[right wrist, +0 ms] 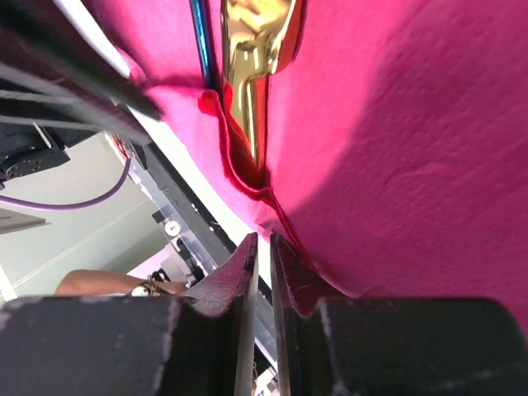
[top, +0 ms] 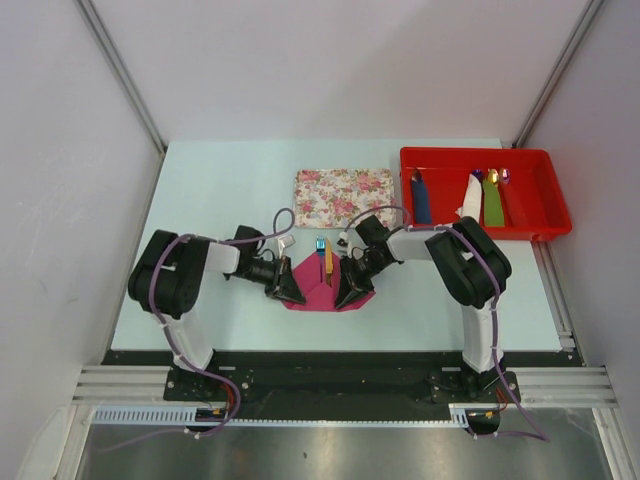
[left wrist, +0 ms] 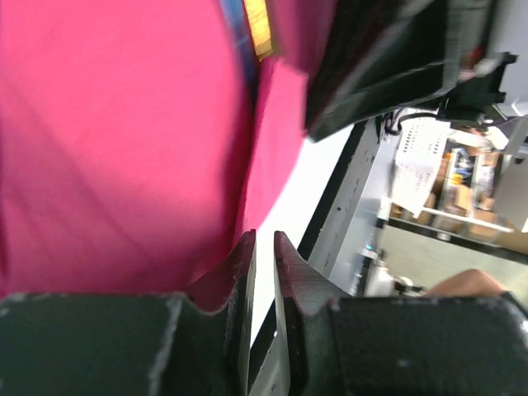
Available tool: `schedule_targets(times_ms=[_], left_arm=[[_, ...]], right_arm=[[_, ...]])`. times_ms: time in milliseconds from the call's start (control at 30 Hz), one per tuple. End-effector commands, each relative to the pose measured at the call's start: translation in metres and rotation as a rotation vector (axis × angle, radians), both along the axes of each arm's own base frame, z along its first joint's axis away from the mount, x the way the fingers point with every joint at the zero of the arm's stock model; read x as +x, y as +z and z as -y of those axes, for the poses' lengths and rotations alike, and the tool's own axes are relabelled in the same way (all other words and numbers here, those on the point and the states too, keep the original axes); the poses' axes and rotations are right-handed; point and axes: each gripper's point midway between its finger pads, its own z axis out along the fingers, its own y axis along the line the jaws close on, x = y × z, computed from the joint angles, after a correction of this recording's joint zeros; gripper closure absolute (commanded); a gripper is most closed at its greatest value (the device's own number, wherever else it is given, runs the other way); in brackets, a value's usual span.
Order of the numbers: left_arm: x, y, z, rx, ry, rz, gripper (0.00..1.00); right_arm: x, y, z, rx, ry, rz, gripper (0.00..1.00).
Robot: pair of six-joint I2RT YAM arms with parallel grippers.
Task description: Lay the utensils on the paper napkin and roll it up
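Note:
The magenta paper napkin (top: 318, 290) lies on the table between my two grippers, its sides lifted. The gold knife (top: 328, 262) lies along its middle, with the teal fork (top: 320, 245) beside it, its end sticking out at the far edge. My left gripper (top: 291, 288) is at the napkin's left side and my right gripper (top: 350, 291) at its right side. In the left wrist view the left gripper (left wrist: 264, 235) is shut to a thin slit, with the napkin (left wrist: 124, 148) lying against the outside of one finger. In the right wrist view the right gripper (right wrist: 262, 238) is shut the same way beside the napkin (right wrist: 412, 148), knife (right wrist: 247, 49) and fork (right wrist: 200, 41).
A floral cloth (top: 345, 195) lies just beyond the napkin. A red bin (top: 480, 153) at the back right holds a blue bundle (top: 421, 200), a white bundle (top: 471, 198) and a green bundle (top: 493, 203) with spoon tips sticking out.

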Motion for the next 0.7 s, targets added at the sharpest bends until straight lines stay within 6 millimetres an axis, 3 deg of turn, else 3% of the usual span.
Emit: schedule_targets(times_ms=[0,100,200,500,667], left_arm=[[0.021,0.038,0.013,-0.08,-0.02,0.218,0.8],[0.023,0.048,0.025,-0.092,-0.049,0.267,0.81],[0.029,0.044,0.033,-0.07,-0.042,0.268,0.81],[0.033,-0.003,0.031,0.053,0.027,0.144,0.85],[0.033,-0.015,0.027,0.095,0.04,0.118,0.9]], right_arm=[[0.028,-0.031,0.017,-0.127,-0.022,0.104,0.84],[0.031,-0.029,0.018,-0.125,-0.011,0.113,0.84],[0.031,-0.029,0.019,-0.126,-0.009,0.113,0.84],[0.029,-0.026,0.02,-0.132,0.01,0.126,0.84],[0.024,-0.014,0.021,-0.131,0.041,0.154,0.81]])
